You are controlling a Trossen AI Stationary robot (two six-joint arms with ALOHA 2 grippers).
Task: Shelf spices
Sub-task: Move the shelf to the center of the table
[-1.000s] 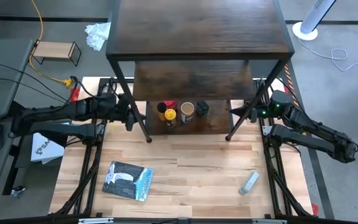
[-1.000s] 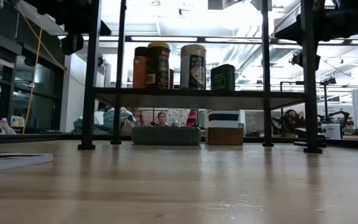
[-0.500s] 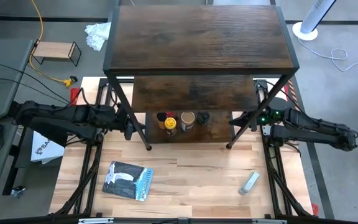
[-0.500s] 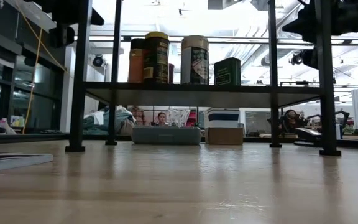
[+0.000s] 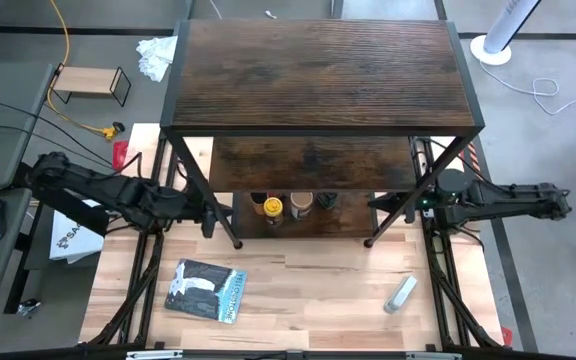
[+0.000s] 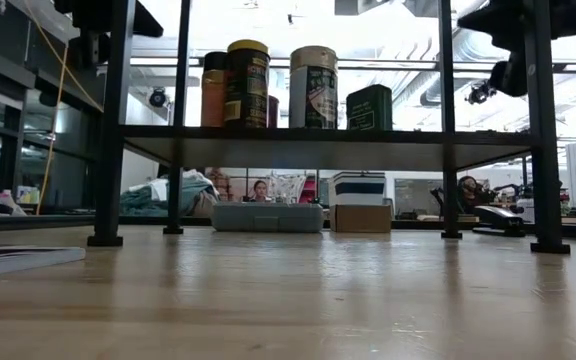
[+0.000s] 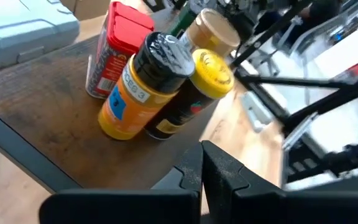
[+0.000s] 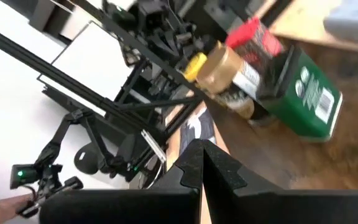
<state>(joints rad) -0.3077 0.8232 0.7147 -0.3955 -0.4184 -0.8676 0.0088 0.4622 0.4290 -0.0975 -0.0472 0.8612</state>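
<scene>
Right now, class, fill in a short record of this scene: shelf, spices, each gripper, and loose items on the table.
shelf: large dark brown wood-grain tiered shelf with black metal legs, standing on the light wooden table
spices: five small containers grouped on the lowest board, among them a yellow-lidded jar and a red container
left gripper: shut, at the shelf's left front leg
right gripper: shut, at the right front leg
loose items: blue-grey packet, grey-white tube

High looks straight down; low sits level on the surface; both wrist cams, close in, share the spices with low.
</scene>
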